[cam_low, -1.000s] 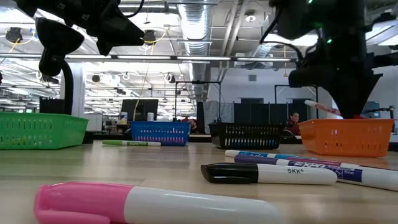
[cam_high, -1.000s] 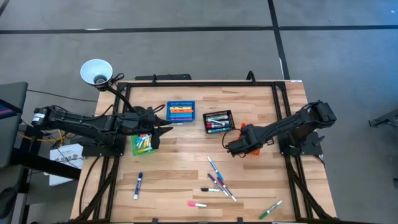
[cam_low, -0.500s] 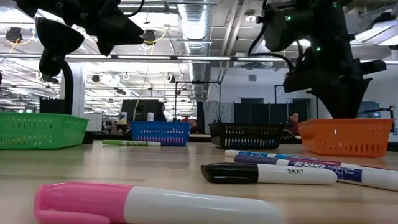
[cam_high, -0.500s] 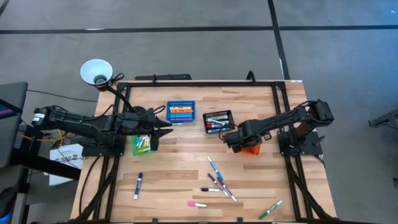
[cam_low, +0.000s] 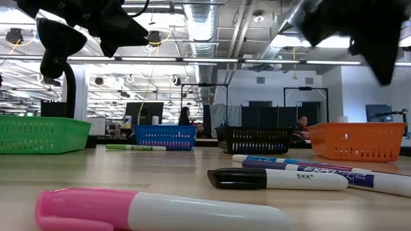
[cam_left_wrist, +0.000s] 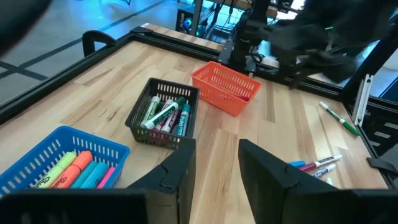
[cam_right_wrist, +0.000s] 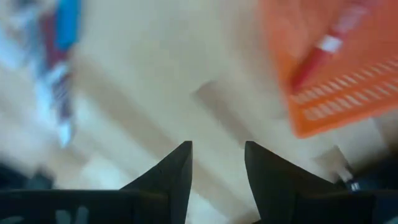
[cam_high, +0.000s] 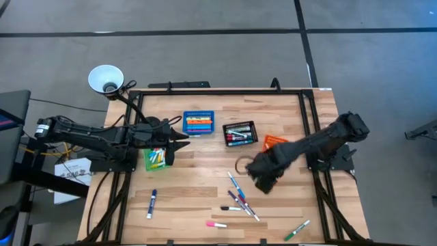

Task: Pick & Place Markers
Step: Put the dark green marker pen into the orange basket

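Table: pale wooden plank top point(cam_high: 198, 184) in a black metal frame.
Left arm: dark, lying across the table's left edge; its left gripper point(cam_high: 179, 144) hangs beside the green plastic mesh bin point(cam_high: 155, 158), fingers point(cam_left_wrist: 180, 168) parted with nothing between them.
Right arm: dark, reaching from the right edge toward mid-table; its right gripper point(cam_high: 261, 179) is above bare wood just beside the cluster of loose markers, fingers point(cam_right_wrist: 176, 171) spread and empty.
Bins: blue mesh bin point(cam_high: 198, 124) filled with bright highlighters; black mesh bin point(cam_high: 240, 133) with several markers inside; orange mesh bin point(cam_high: 274, 142) holding one red-capped marker point(cam_right_wrist: 317, 59).
Loose markers: a cluster of thin white sticks with mixed caps point(cam_high: 240, 199) near the front middle; a blue-capped one point(cam_high: 151, 203) front left; a pink-capped one point(cam_high: 216, 223) and a green one point(cam_high: 297, 229) by the front edge.
Nearest the low camera: pink-capped marker point(cam_low: 160, 212), then black-capped marker point(cam_low: 276, 179).
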